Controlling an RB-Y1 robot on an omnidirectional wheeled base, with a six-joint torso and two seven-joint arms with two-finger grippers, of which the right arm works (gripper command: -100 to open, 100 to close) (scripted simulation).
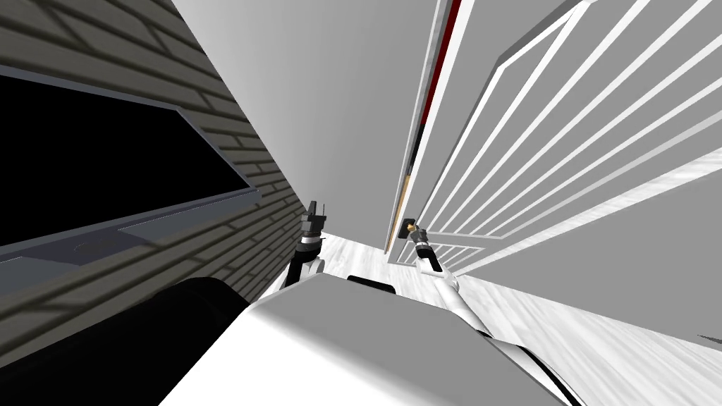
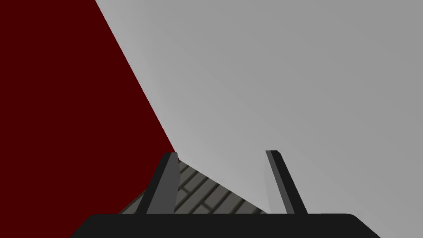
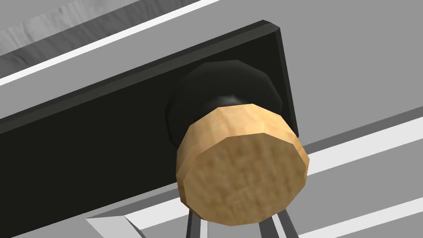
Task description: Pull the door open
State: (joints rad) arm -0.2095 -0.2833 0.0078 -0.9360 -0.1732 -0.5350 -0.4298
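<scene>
Grey walling is enclosing a narrow corner, with a brick wall (image 1: 211, 141) rising beside the left gripper (image 1: 315, 211), which is hanging raised, fingers spread wide and holding nothing. At the work, the right gripper (image 1: 414, 234) is gripping the tan knob (image 3: 243, 165). Its fingers (image 3: 194, 226) are sitting narrower than full spread, tips hidden behind the knob, so the clamp is being judged rather than confirmed. Just beyond the knob, a black backplate (image 3: 124, 132) is lying against the white panelled door (image 1: 564, 141).

Risk: the rounded knob is offering little purchase, so a pull off the door's swing arc is likely to slip the grip.

No readable writing is showing.
</scene>
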